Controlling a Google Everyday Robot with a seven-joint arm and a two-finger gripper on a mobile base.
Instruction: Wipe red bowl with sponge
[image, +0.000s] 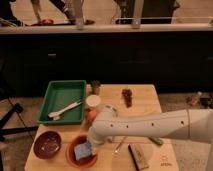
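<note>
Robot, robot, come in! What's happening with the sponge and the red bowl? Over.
Tool down in the red bowl, at the sponge. Sponge lying inside the bowl. Purple bowl just left, not blocking. Over.

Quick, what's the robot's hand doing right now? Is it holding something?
Gripper: down in the red bowl, right on the sponge. It is not gripping the sponge.
</note>
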